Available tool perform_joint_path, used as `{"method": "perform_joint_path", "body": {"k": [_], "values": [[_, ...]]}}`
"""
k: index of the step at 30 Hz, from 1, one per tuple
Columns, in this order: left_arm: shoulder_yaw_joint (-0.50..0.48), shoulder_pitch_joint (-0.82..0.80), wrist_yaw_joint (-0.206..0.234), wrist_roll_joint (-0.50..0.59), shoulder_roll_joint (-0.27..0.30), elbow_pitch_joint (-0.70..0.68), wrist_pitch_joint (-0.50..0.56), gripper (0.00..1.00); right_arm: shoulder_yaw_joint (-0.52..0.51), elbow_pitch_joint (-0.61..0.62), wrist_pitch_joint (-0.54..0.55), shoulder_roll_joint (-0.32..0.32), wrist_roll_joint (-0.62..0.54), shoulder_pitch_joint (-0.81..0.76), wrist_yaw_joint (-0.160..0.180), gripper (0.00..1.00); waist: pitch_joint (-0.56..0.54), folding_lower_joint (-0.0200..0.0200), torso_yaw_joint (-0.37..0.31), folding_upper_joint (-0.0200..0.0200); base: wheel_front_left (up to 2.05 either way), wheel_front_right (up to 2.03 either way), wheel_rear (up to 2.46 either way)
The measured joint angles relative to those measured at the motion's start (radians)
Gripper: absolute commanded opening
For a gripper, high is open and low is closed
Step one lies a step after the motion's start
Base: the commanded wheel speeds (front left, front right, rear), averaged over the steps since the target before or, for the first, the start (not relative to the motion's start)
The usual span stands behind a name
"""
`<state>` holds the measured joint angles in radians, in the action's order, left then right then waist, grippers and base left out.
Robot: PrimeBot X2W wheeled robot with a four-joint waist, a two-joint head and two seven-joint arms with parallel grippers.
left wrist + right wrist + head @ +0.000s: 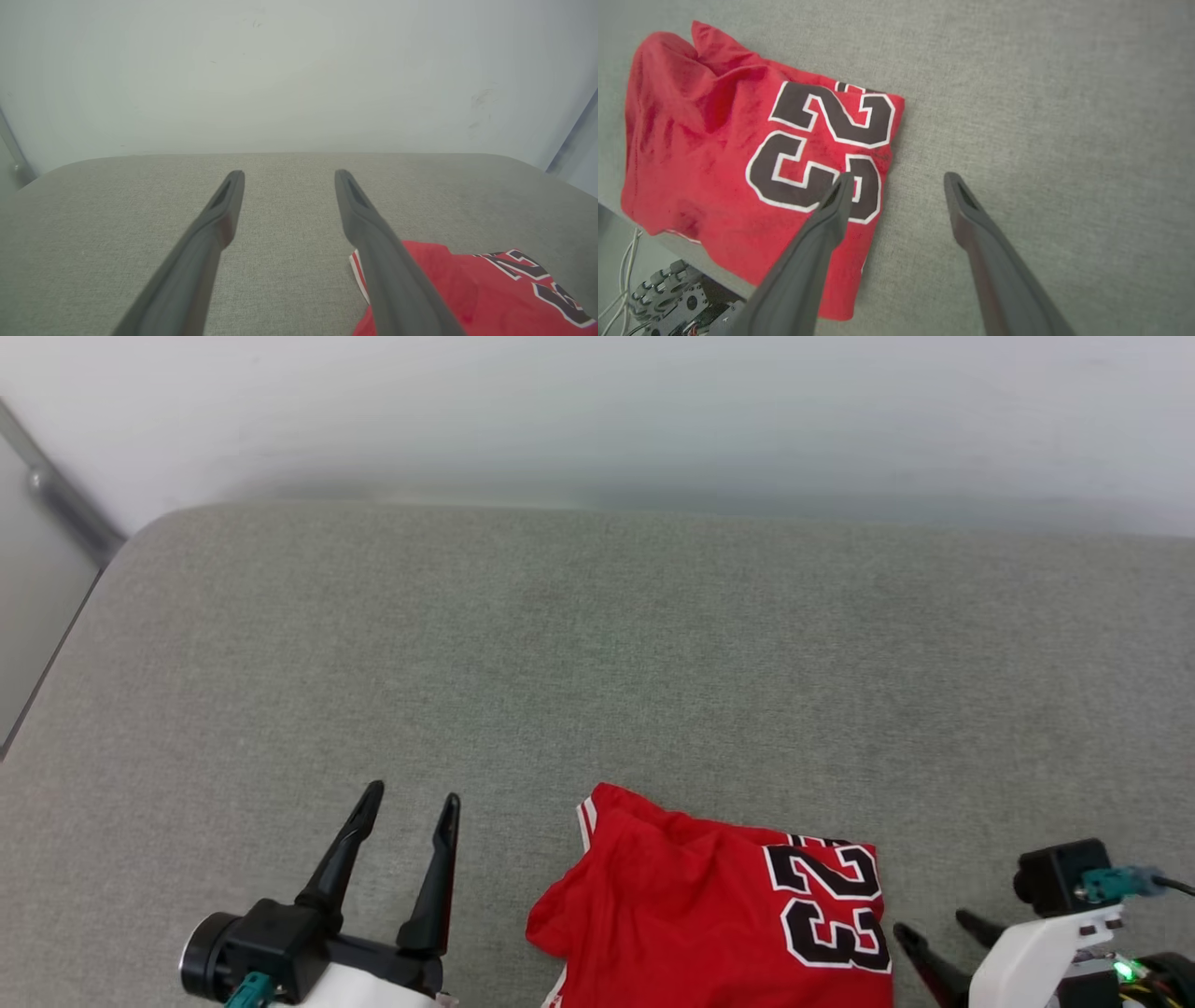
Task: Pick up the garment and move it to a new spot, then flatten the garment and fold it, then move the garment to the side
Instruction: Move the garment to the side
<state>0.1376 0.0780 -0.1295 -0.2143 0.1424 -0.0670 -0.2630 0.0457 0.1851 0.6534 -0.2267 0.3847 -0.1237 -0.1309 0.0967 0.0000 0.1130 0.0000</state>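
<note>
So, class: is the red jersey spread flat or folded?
Folded up, loosely. The garment lies as a compact block on the grey surface, its number right at a straight edge, one corner bunched.

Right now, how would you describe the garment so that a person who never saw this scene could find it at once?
Look at the wide grey cushioned surface against the pale wall. At its near edge, between the left claw and the right claw, lies a crumpled garment. It is the one bright red thing there, with a black number 23 outlined in white.

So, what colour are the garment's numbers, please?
Black numbers, outlined white; best in right wrist view.
</note>
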Motion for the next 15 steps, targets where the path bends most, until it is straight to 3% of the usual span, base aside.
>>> {"method": "perform_joint_path", "body": {"k": [8,15], "values": [[0.022,-0.029,0.0,0.003,-0.001,0.008,0.0,1.0,-0.015,-0.027,0.258,0.107,0.018,0.022,0.0,1.0,0.04,0.0,0.05,0.0,0.0,0.0,0.0],[0.03,-0.044,0.0,0.001,-0.004,0.011,0.0,1.0,-0.008,-0.104,0.291,0.128,-0.077,0.067,0.0,1.0,0.073,-0.0001,0.096,0.0,0.0,0.0,0.0]]}}
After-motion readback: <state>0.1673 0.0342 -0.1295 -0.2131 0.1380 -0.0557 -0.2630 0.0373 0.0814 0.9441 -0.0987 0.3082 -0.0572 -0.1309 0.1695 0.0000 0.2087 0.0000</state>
